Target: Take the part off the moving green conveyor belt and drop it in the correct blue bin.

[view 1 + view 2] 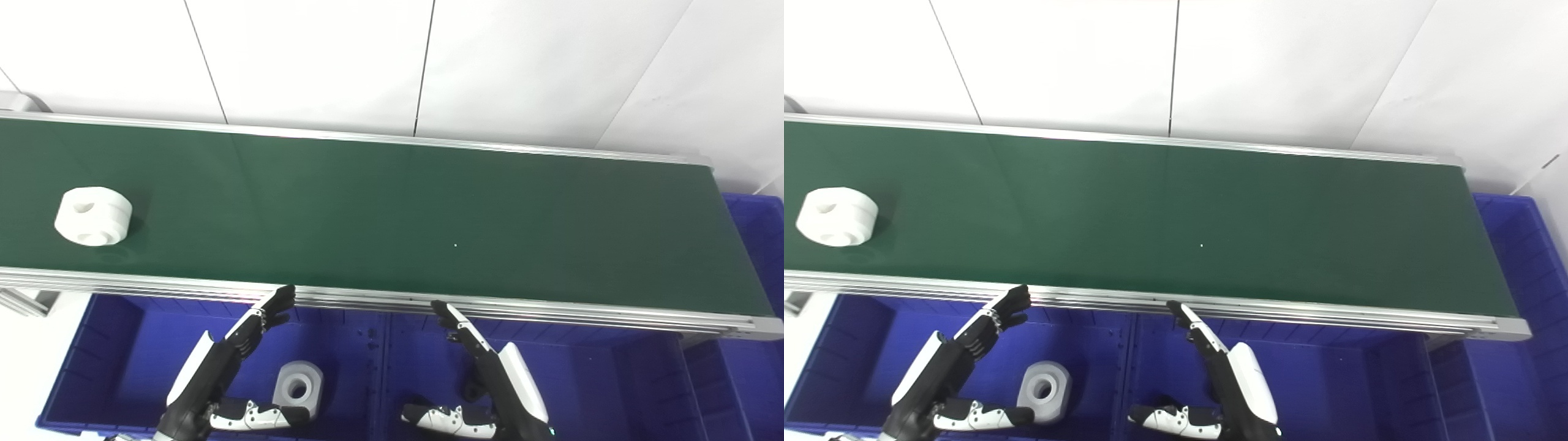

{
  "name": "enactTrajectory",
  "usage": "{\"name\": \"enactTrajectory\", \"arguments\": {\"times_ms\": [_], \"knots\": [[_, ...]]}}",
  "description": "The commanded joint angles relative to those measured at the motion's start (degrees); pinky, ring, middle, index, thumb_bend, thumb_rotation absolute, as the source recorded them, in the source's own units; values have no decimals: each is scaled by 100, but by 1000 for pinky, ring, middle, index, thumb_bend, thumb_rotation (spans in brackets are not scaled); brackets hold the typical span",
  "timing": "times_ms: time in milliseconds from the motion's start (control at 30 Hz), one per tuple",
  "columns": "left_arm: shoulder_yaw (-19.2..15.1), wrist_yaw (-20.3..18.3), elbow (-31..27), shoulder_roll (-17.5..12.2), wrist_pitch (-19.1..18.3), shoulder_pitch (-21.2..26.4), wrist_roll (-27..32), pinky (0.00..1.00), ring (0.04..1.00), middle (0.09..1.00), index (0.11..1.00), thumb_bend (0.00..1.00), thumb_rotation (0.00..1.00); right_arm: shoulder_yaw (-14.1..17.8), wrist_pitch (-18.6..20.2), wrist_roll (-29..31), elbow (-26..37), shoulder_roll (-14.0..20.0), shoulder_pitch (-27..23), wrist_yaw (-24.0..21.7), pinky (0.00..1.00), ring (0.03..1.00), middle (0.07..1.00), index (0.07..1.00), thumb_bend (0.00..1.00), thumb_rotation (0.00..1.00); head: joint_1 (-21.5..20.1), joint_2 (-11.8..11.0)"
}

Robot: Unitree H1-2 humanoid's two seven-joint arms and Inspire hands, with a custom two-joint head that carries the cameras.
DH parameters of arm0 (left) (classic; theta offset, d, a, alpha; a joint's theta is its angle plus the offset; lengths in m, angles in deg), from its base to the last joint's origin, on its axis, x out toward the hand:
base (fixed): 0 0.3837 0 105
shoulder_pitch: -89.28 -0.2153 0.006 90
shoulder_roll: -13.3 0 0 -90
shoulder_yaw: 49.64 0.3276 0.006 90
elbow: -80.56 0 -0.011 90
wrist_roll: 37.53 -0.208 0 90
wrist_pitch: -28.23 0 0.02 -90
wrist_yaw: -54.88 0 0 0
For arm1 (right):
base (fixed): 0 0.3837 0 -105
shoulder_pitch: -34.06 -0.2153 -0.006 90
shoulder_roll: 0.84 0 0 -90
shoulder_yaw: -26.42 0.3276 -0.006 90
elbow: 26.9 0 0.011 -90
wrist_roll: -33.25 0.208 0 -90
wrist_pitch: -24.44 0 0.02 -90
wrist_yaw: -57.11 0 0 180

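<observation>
A white round part [93, 215] with holes lies on the green conveyor belt [392, 220] at its far left. My left hand [229, 361] is open and empty, held over the left blue bin [122, 343] just below the belt's near rail. My right hand [490, 373] is open and empty over the middle blue bin [588, 380]. Both hands have their fingers straight and thumbs spread. A second white part [298, 386] with a centre hole lies in the left bin beside my left thumb.
A third blue bin [759, 245] stands at the belt's right end. The belt's aluminium near rail [392, 299] runs just above my fingertips. A white panelled wall [392, 61] stands behind the belt.
</observation>
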Motion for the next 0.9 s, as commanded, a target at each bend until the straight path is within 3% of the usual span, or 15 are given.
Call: {"name": "enactTrajectory", "arguments": {"times_ms": [0, 433, 633, 700, 733, 767, 800, 833, 867], "knots": [[-101, -97, -91, -42, 214, -19, 139, 881, 923, 942, 922, 827, 261, -41, 53, -22, 135, -79, 23, 78, 803, 867, 895, 912, 842, 432, 16, -4], [-354, -390, 176, 96, 214, 147, 82, 845, 899, 923, 905, 837, 261, -47, 1, 6, -116, -119, -117, 202, 787, 856, 887, 908, 831, 383, 505, -358], [-176, -110, 229, 126, 215, 231, -442, 799, 867, 904, 889, 865, 284, 50, -230, 126, -382, 11, -196, 354, 810, 870, 899, 921, 825, 367, 940, -616], [-52, 21, 236, 120, 215, 232, -557, 796, 863, 899, 883, 868, 276, 84, -388, 192, -500, 98, -221, 431, 801, 862, 893, 918, 821, 354, 1247, -810], [18, 62, 244, 123, 215, 229, -565, 795, 863, 898, 881, 870, 273, 99, -496, 243, -570, 165, -231, 464, 797, 859, 891, 917, 820, 349, 1613, -988], [74, 99, 250, 119, 215, 229, -568, 795, 862, 896, 875, 872, 263, 107, -570, 278, -617, 212, -238, 488, 794, 859, 891, 918, 811, 331, 1613, -988], [140, 128, 283, 129, 215, 232, -550, 794, 862, 895, 873, 873, 257, 125, -619, 364, -664, 270, -242, 480, 792, 859, 891, 919, 806, 321, 2013, -1227], [194, 161, 306, 127, 215, 236, -538, 772, 850, 887, 866, 871, 251, 135, -652, 426, -697, 310, -245, 474, 792, 860, 892, 923, 805, 301, 2013, -1227], [291, 254, 344, 121, 215, 248, -596, 765, 846, 885, 863, 871, 249, 163, -697, 450, -762, 368, -250, 492, 791, 861, 892, 925, 804, 294, 2449, -1477]]}}
